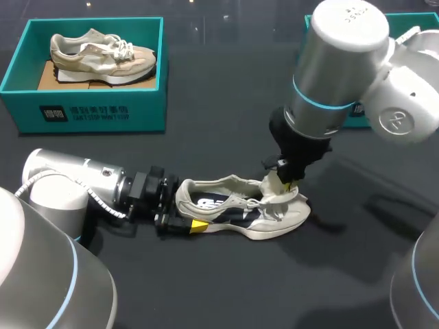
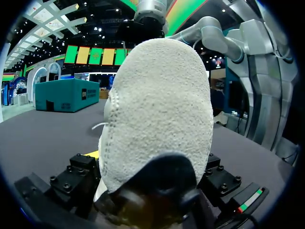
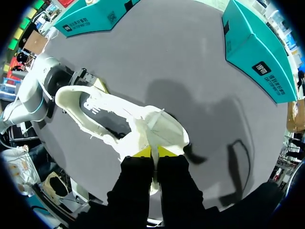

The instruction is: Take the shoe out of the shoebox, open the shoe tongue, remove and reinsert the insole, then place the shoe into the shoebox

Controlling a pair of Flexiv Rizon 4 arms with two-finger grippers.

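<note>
Bridging left claw (image 1: 182,212), right claw (image 1: 287,186) — shoe (image 1: 240,214)

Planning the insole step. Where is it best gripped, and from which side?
Probably grip the insole at its heel end, from above through the shoe's opening: the shoe stands upright, that end is exposed, while the front runs under the tongue pinched by the right gripper.

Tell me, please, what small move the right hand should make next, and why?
Probably draw the tongue up and toward the toe: the right hand is shut on it, the left hand clamps the shoe at its heel, and the insole lies inside.
</note>
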